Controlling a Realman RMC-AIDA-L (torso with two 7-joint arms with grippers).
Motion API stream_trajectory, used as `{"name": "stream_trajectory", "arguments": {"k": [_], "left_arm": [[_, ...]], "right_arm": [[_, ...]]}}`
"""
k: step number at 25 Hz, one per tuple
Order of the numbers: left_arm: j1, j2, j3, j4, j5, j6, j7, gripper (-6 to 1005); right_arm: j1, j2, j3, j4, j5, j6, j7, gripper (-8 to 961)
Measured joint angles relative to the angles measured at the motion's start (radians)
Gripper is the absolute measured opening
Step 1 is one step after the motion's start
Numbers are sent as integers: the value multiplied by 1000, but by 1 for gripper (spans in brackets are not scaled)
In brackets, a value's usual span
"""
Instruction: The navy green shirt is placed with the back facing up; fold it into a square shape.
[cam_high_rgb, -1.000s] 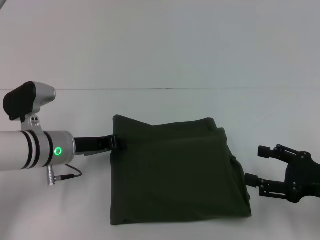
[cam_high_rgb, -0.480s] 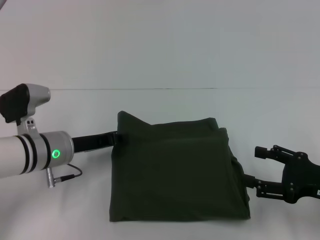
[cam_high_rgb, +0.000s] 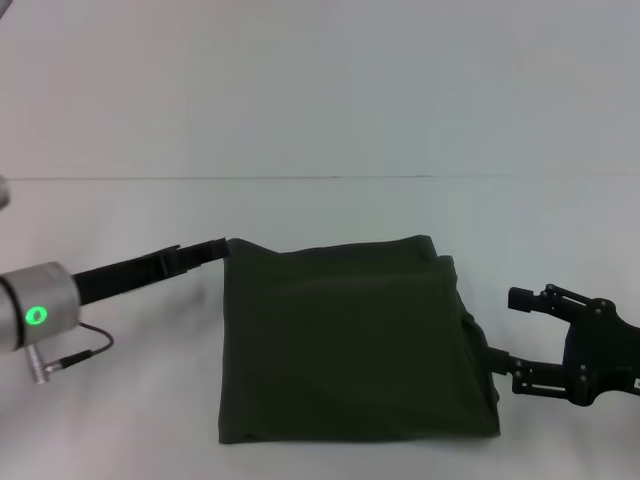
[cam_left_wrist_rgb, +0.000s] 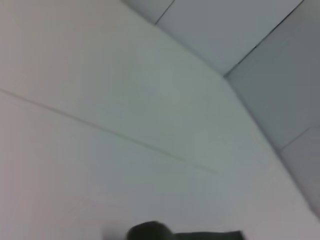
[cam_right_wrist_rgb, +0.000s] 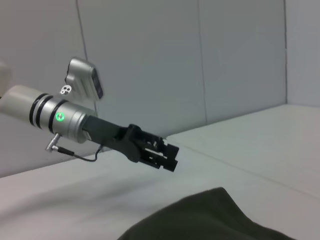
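From my station I count one navy green shirt (cam_high_rgb: 355, 340), folded into a roughly square stack with two layered edges showing along its far right side, lying on one white desk (cam_high_rgb: 320, 215). I count two arms, each with a single claw: the left claw (cam_high_rgb: 205, 249) at the shirt's far left corner, and the right claw (cam_high_rgb: 520, 335) with its two black fingers spread at the shirt's right edge. One green indicator light (cam_high_rgb: 36, 315) glows on the left arm, and one thin cable (cam_high_rgb: 75, 352) loops beneath it.
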Motion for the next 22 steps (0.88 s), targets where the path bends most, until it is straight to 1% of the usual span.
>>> {"name": "stream_trajectory", "arguments": {"k": [1, 2, 4, 5, 6, 8, 10, 11, 13, 15, 19, 22], "left_arm": [[11, 8, -25, 1, -17, 65, 34, 419], [27, 21, -71, -5, -41, 189, 101, 451], [43, 29, -105, -9, -51, 282, 153, 515], [58, 34, -123, -7, -54, 361, 206, 555], [58, 34, -123, -7, -54, 361, 206, 594], [93, 40, -135, 5, -56, 503, 334, 673], [131, 35, -135, 15, -54, 606, 478, 752], [158, 27, -133, 16, -48, 638, 570, 786], [182, 18, -132, 15, -42, 644, 634, 855], [218, 2, -132, 16, -30, 639, 733, 923], [284, -27, -136, 17, -4, 634, 930, 923], [318, -40, -149, 12, 0, 616, 1042, 923]], "right_arm": [[0, 0, 0, 0, 3, -10, -15, 932], [0, 0, 0, -1, 5, -23, -27, 932], [0, 0, 1, -2, 6, -45, -37, 932], [0, 0, -2, -2, 6, -57, -38, 932], [0, 0, -6, -2, 6, -65, -43, 932], [-5, 0, -17, 0, 1, -92, -66, 931], [-16, 2, -23, 10, -2, -112, -100, 931], [-24, 3, -22, 25, -1, -118, -126, 931], [-43, 4, -15, 67, 2, -124, -184, 931], [-59, 4, -9, 109, 4, -122, -236, 932], [-90, 4, -3, 191, 5, -79, -334, 932], [-102, 4, 11, 242, 4, -42, -378, 932]]}}
